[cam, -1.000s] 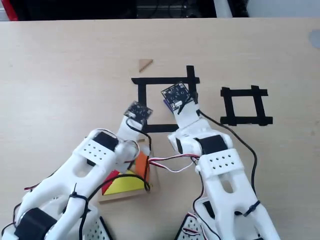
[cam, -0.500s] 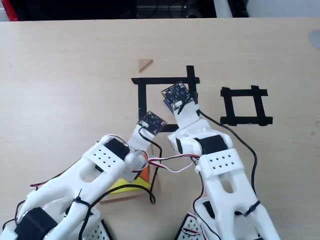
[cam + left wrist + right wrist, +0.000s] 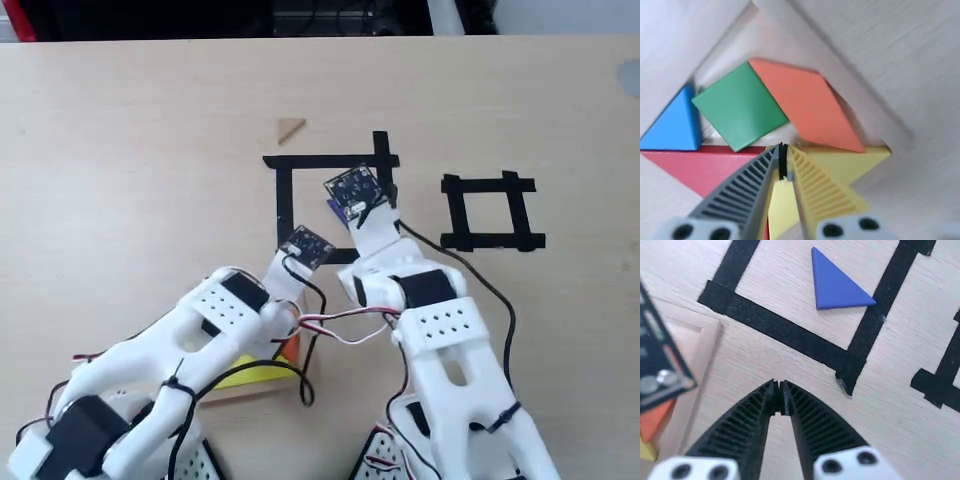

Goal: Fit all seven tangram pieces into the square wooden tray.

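Observation:
The square wooden tray [image 3: 860,97] holds a blue triangle [image 3: 676,125], a green square [image 3: 740,105], an orange parallelogram [image 3: 807,107], a red triangle [image 3: 700,167] and a yellow triangle [image 3: 845,162]. My left gripper [image 3: 782,161] is shut with nothing in it, its tips low over the seam between red and yellow. My right gripper [image 3: 778,390] is shut and empty above bare table, just outside a black tape square [image 3: 790,337]. Inside that square lies a darker blue triangle [image 3: 837,287]. A small plain wooden triangle [image 3: 291,128] lies farther back.
From above, the left arm [image 3: 215,320] covers most of the tray [image 3: 250,392]; the right arm [image 3: 420,300] stands close beside it. A second, smaller tape square [image 3: 492,212] is at the right. The tray's corner [image 3: 685,345] is close to the right gripper.
The left arm has swung right and come down over the tray, hiding more of the pieces. The right arm has stayed put.

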Robot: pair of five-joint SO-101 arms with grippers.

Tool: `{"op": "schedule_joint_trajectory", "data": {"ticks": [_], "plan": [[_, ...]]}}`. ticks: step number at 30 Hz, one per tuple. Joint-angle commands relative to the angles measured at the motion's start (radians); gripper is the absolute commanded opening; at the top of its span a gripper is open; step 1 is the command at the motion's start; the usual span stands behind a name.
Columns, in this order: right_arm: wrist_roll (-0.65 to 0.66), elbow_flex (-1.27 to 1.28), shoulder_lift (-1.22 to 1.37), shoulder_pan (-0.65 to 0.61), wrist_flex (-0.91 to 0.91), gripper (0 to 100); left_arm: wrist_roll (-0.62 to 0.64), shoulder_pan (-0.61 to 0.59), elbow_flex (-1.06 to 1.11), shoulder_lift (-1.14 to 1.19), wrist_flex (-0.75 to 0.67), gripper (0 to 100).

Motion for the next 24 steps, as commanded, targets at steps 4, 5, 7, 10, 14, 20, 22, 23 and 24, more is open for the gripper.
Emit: {"op": "schedule_joint_trajectory", "data": {"ticks": [4, 5, 7, 10, 14, 20, 22, 23, 24], "plan": [[0.005, -0.058, -0.004, 0.1, 0.035, 1.1, 0.008, 0.021, -0.102, 0.038, -0.029, 3], [0.018, -0.058, -0.004, 0.106, 0.035, 1.1, 0.008, 0.03, -0.097, 0.04, -0.044, 3], [0.032, -0.058, -0.004, 0.11, 0.035, 1.1, 0.008, 0.048, -0.07, 0.04, -0.071, 3], [0.035, -0.058, -0.004, 0.11, 0.035, 1.1, 0.009, 0.062, -0.058, 0.04, -0.075, 3], [0.035, -0.058, -0.004, 0.11, 0.035, 1.1, 0.009, 0.087, -0.059, 0.032, -0.075, 3], [0.035, -0.058, -0.004, 0.11, 0.035, 1.1, 0.038, 0.074, -0.056, 0.028, -0.069, 3], [0.035, -0.056, -0.004, 0.11, 0.035, 1.1, 0.038, 0.035, -0.081, 0.025, -0.017, 3], [0.035, -0.054, -0.004, 0.11, 0.032, 1.1, 0.038, 0.019, -0.093, 0.018, 0.009, 3], [0.035, -0.054, -0.004, 0.11, 0.031, 1.1, 0.037, 0.01, -0.102, 0.009, 0.034, 3]]}}
